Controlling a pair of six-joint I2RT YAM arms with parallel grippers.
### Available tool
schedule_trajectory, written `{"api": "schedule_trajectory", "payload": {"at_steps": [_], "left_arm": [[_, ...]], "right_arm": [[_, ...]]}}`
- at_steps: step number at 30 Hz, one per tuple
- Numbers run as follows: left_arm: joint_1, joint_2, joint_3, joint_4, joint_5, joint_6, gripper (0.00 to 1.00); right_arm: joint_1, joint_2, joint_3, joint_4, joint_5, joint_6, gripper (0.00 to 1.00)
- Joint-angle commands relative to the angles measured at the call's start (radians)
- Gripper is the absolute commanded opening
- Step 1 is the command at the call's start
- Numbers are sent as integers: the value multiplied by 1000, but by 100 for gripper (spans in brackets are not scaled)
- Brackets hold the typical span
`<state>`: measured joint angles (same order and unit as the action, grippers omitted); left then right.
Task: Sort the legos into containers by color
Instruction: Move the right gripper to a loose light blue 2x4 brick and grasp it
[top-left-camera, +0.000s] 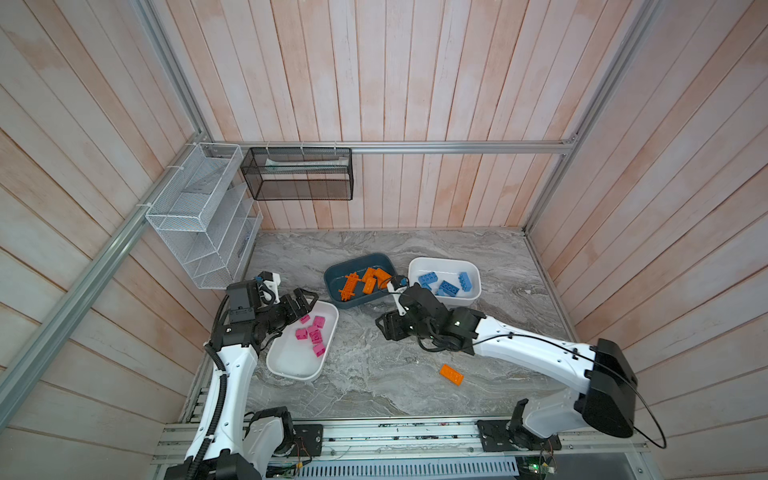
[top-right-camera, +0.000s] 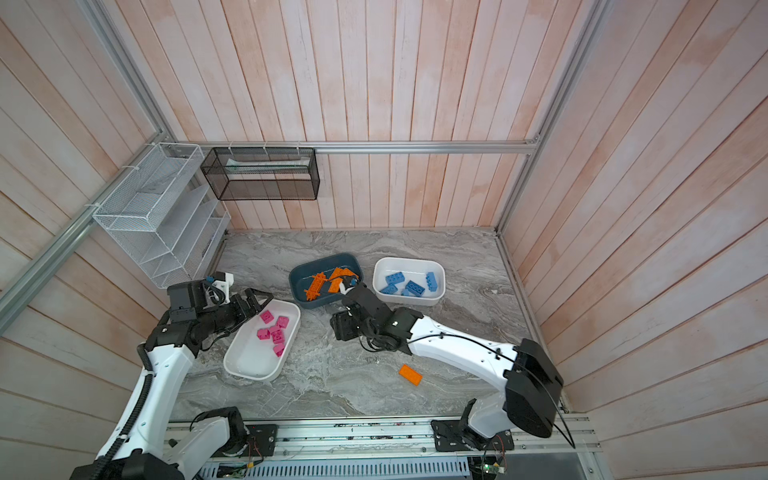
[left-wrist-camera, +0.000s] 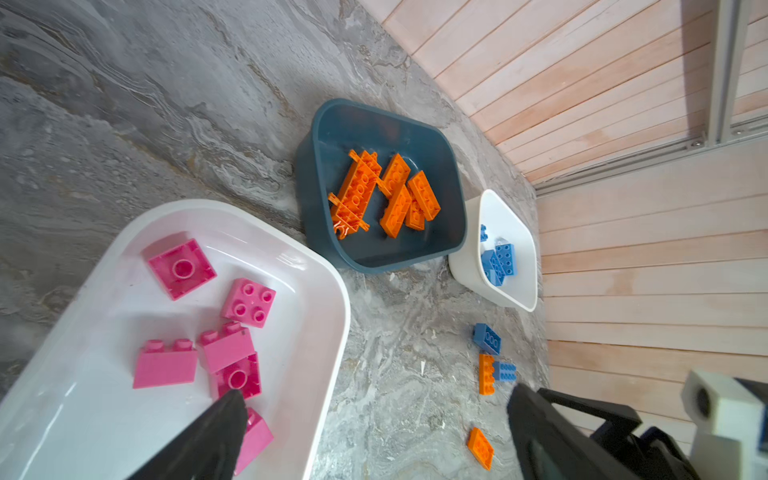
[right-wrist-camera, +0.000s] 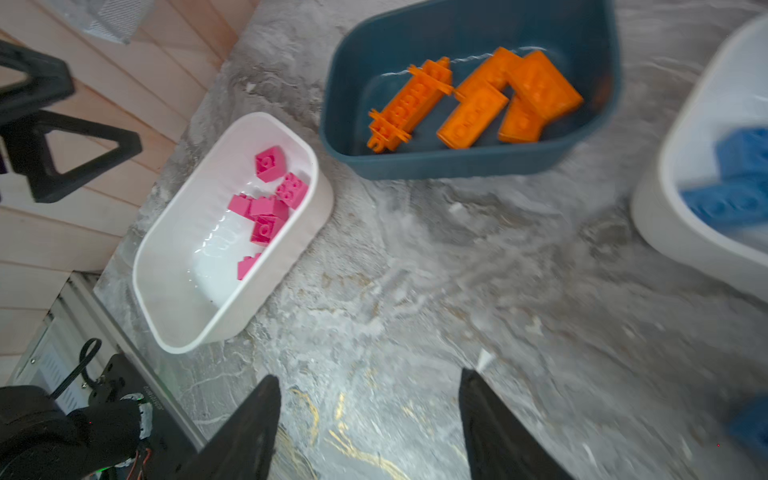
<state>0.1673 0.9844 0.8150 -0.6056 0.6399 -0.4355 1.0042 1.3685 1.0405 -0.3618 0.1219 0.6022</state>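
Table (top-left-camera: 374, 382) carries three tubs: teal tub (top-left-camera: 332, 279) with orange bricks (top-left-camera: 369, 286), left white tub (top-left-camera: 291, 357) with pink bricks (top-left-camera: 314, 333), right white tub (top-left-camera: 442, 266) with blue bricks (top-left-camera: 449, 286). Both top views show one loose orange brick (top-right-camera: 410, 374) on bare table; only wrist views show a stray blue brick (left-wrist-camera: 487, 338), the left one also an orange-blue pair (left-wrist-camera: 494, 372) near it. Left gripper (left-wrist-camera: 374, 392) spread wide, empty, one finger (left-wrist-camera: 216, 432) over pink bricks. Right gripper (right-wrist-camera: 369, 376) apart, empty, above table near teal tub.
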Motion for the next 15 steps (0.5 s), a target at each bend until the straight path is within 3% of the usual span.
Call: {"api": "schedule_trajectory", "payload": {"at_steps": [1, 4, 8, 11, 15], "left_arm": [[-23, -10, -14, 34, 71, -23, 100], [-56, -9, -15, 54, 82, -47, 100], [-95, -3, -15, 69, 83, -66, 100], [-104, -4, -10, 69, 84, -69, 100], [-107, -10, -5, 58, 90, -64, 100]], "right_arm": [[-33, -97, -81, -174, 118, 68, 69], [-111, -167, -134, -212, 104, -25, 69], [-192, -220, -208, -142, 75, -298, 71], [-316, -204, -220, -95, -49, -483, 70], [-397, -136, -214, -70, -69, -698, 69]]}}
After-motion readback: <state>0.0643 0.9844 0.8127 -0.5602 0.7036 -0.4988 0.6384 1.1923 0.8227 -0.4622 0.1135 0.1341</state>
